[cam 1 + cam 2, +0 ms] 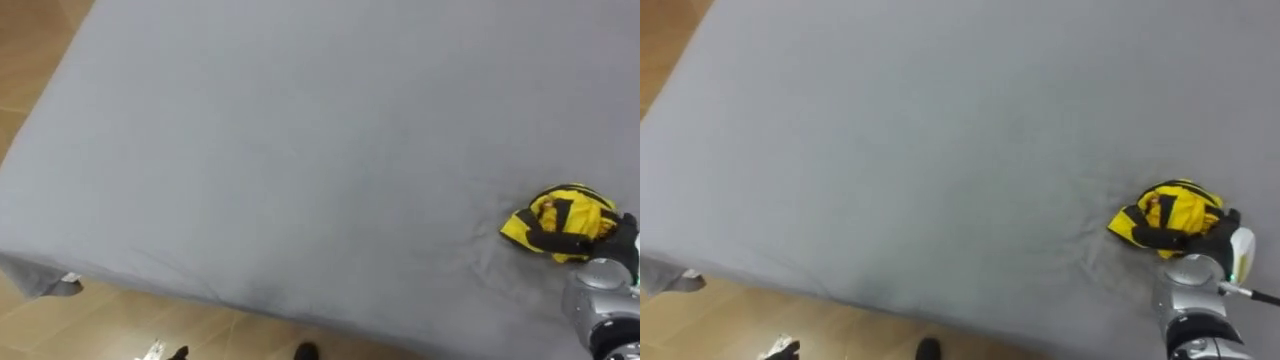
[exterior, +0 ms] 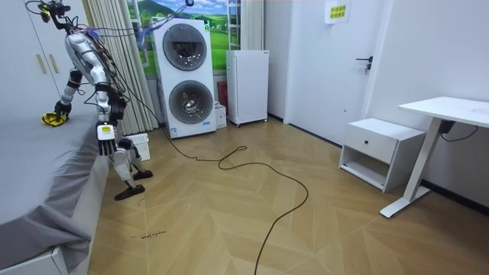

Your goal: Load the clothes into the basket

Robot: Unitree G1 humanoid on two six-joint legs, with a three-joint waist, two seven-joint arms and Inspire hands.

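Risks first. The yellow-and-black garment point(image 1: 560, 222) is a loose wad on the grey bed point(image 1: 300, 150), near the bed's right-hand side as I face it and a bit in from the near edge. If I lift w/ only a fold pinched, the rest could unroll and drag, or slip out on the way to the basket. The sheet is wrinkled right around the wad, so a deep grab could catch bedding too and pull it up w/ the clothes. The robot leans in over the bed's edge w/ the right arm stretched out, so a hard tug would prob. upset its balance.

Fingers: right hand point(image 1: 622, 238) is at the wad's far-right side, touching it, dark fingers pressed into or behind the cloth. I can't tell how far they're curled, or whether they've got hold yet. Left hand point(image 2: 105, 131) hangs low beside the bed's edge in the room view, off the mattress. It's too small there to read the fingers.

My call: the pick is underway, not confirmed.
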